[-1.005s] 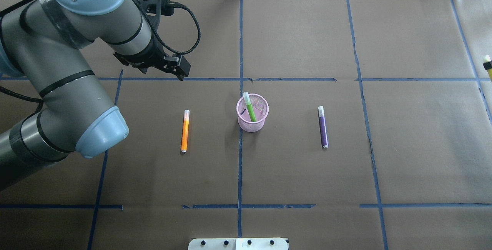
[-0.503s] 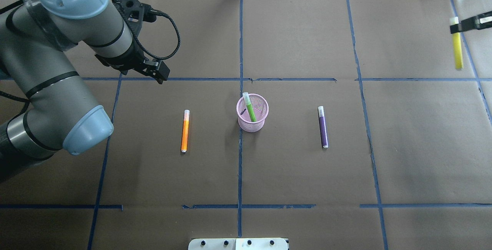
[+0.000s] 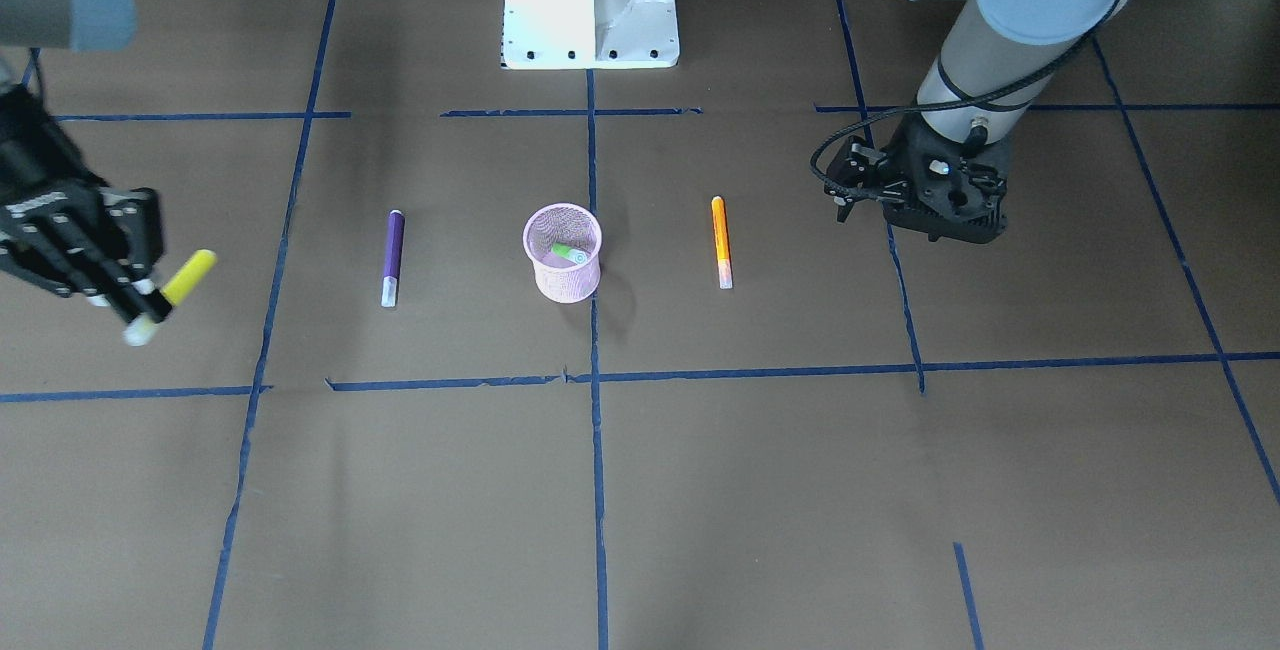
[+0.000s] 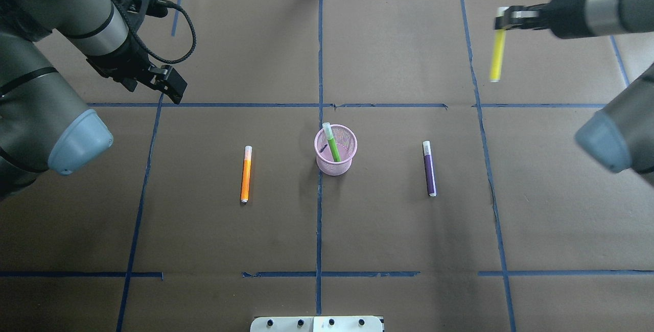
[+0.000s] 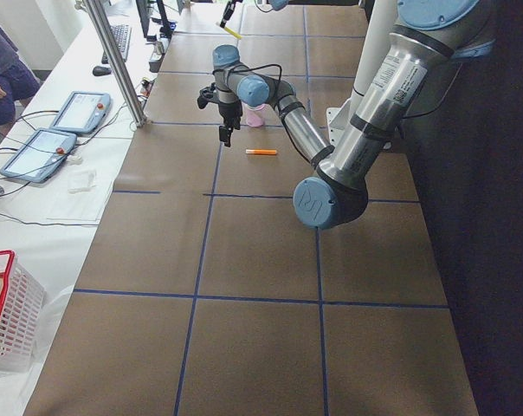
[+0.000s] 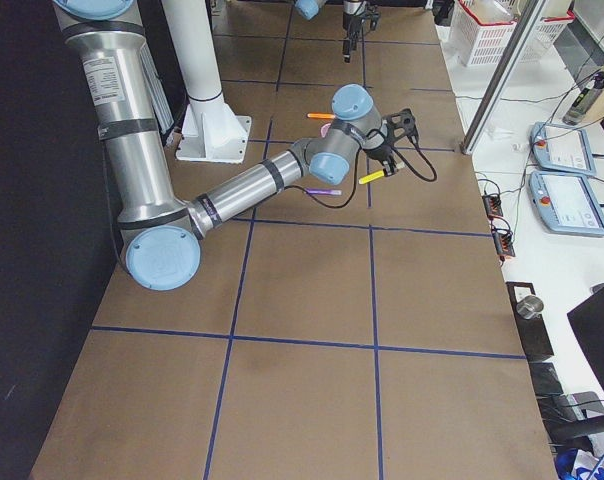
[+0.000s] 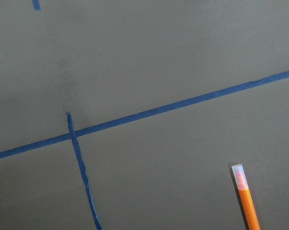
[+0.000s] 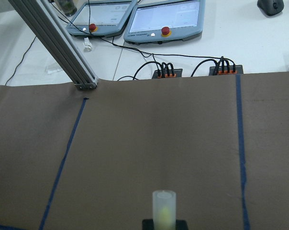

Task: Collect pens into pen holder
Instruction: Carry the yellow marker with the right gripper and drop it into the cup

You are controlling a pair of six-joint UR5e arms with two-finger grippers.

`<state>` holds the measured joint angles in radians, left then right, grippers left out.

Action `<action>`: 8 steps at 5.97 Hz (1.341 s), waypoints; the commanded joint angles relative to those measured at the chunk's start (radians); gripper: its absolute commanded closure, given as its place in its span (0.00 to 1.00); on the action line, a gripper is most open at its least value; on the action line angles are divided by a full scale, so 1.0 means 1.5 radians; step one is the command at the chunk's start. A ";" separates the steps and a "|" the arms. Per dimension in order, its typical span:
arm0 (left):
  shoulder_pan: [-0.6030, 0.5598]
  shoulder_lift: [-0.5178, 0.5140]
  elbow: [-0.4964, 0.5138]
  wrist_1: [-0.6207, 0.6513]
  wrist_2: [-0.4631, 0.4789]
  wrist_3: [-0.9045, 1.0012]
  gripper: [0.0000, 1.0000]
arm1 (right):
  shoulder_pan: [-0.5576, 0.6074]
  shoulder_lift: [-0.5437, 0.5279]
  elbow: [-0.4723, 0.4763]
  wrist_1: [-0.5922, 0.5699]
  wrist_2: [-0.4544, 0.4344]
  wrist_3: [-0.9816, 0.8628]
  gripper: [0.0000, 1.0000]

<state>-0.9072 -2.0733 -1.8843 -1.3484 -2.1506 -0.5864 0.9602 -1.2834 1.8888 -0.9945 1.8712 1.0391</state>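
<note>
One green pen is standing in the pen holder. One orange pen and one purple pen are lying flat on the worktop, one on each side of the holder. One yellow pen is hanging in the right gripper toward the far right corner. That is making four in all. The one pen holder is sitting mid-worktop. Two grippers are showing, with the left gripper hovering toward the far left corner. Two tablets are lying beyond the far edge.
</note>
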 commanded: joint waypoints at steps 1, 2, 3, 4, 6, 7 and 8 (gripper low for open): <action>-0.004 0.004 0.001 0.000 -0.005 0.002 0.00 | -0.171 0.058 0.004 -0.029 -0.246 0.110 1.00; 0.000 0.004 0.006 -0.002 -0.005 0.002 0.00 | -0.229 0.121 0.003 -0.118 -0.320 0.141 1.00; 0.000 0.004 0.008 -0.004 -0.006 0.001 0.00 | -0.285 0.140 0.001 -0.145 -0.399 0.159 1.00; 0.001 0.003 0.008 -0.006 -0.005 -0.002 0.00 | -0.356 0.141 0.000 -0.148 -0.500 0.160 1.00; 0.001 0.003 0.012 -0.008 -0.006 -0.005 0.00 | -0.409 0.142 -0.005 -0.154 -0.572 0.170 1.00; 0.001 0.002 0.013 -0.008 -0.006 -0.005 0.00 | -0.435 0.145 -0.009 -0.154 -0.617 0.170 1.00; 0.001 0.003 0.013 -0.008 -0.006 -0.005 0.00 | -0.441 0.159 -0.031 -0.154 -0.624 0.171 1.00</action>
<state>-0.9051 -2.0700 -1.8662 -1.3605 -2.1597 -0.5935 0.3172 -1.0608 1.8666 -1.2254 0.9627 1.2947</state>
